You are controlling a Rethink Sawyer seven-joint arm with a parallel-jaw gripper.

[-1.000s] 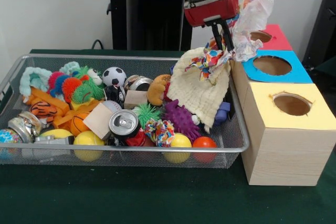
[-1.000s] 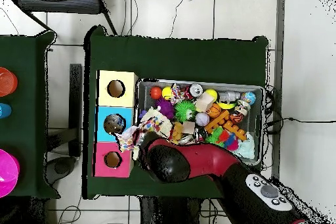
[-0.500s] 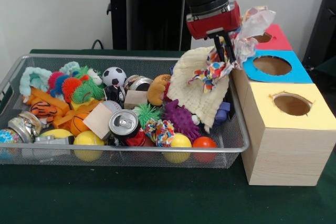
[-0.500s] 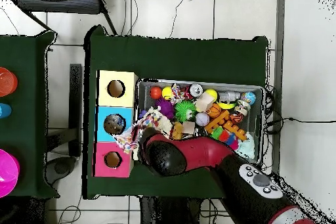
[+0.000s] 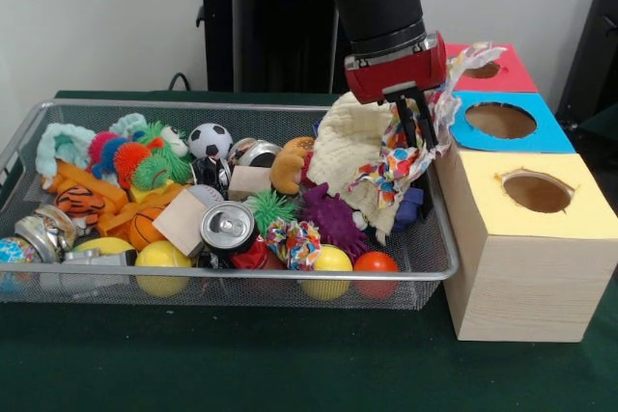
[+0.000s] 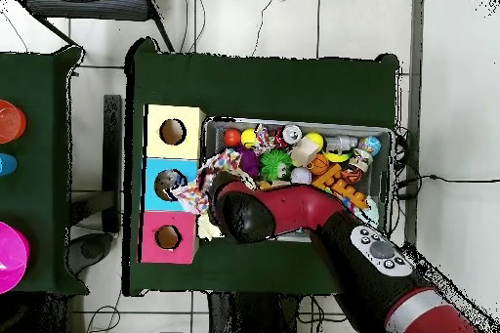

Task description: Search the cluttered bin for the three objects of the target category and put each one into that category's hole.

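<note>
Along the wire bin's (image 5: 19, 156) near edge sit yellow balls (image 5: 162, 258) and a drink can (image 5: 228, 227). At its right end, beside the blue box (image 5: 526, 267), the gripper (image 5: 413, 129) pinches a patterned cloth (image 5: 391, 163) over a cream cloth (image 5: 352, 156).

From overhead my arm (image 6: 293, 214) hides the gripper and the bin's (image 6: 293, 128) six o'clock side. In front, the cream cloth (image 5: 352, 156) covers whatever lies beneath, and the colourful cloth (image 5: 401, 156) masks the fingertips, so I can't judge their grip.
</note>
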